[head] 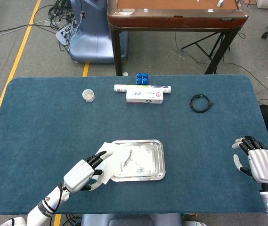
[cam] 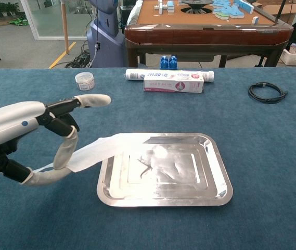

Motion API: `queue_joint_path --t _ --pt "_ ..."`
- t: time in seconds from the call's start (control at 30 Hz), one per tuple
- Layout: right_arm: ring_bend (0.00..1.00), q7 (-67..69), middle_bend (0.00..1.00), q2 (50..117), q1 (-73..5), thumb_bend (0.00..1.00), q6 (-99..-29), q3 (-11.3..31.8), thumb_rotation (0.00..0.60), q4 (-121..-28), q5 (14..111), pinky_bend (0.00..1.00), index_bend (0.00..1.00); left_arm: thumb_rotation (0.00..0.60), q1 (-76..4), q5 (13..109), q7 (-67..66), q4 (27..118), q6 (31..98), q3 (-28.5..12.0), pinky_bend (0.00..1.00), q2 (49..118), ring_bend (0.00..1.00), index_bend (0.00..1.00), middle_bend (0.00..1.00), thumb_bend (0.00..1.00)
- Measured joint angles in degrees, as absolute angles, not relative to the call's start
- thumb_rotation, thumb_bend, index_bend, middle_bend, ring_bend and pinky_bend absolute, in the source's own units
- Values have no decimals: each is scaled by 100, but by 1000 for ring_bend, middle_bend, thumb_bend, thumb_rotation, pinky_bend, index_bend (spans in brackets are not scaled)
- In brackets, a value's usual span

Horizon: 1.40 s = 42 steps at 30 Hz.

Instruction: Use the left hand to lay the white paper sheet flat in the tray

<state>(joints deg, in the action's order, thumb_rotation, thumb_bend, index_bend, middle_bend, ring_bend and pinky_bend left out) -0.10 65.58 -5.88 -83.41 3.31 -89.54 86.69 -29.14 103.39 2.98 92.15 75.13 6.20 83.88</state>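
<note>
The white paper sheet (cam: 98, 150) lay half over the tray's (cam: 210, 195) left rim, its long axis running from the tray out to the left hand (head: 84, 173), which pinched its outer end. Left of the tray, that hand was the nearer; the right hand (head: 256, 162) hovered well apart, released, above the desk (head: 39, 122).

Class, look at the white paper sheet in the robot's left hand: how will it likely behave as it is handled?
The white paper sheet is probably floppy: it sags between the left hand and the tray. It looks thin and light, so it may shift or crease easily. Over the tray's raised rim it may not settle flat unaided.
</note>
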Motion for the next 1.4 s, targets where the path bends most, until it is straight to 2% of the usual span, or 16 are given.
queue_joint_path --t 0.2,0.57,1.4 --pt "193 -3 334 6553 -582 451 -8357 328 600 -8959 8680 289 414 600 -2908 10485 253 9198 7556 651 239 8411 0 676 33 740" --pt "193 -11 334 6560 -594 451 -8328 339 600 -8946 8651 289 414 600 -2925 10252 428 8810 7467 475 239 8630 0 676 33 740" --pt "193 47 334 6520 -576 451 -8375 347 600 -8962 8663 289 414 600 -3194 10803 -5 9137 7435 429 239 9122 0 680 33 739"
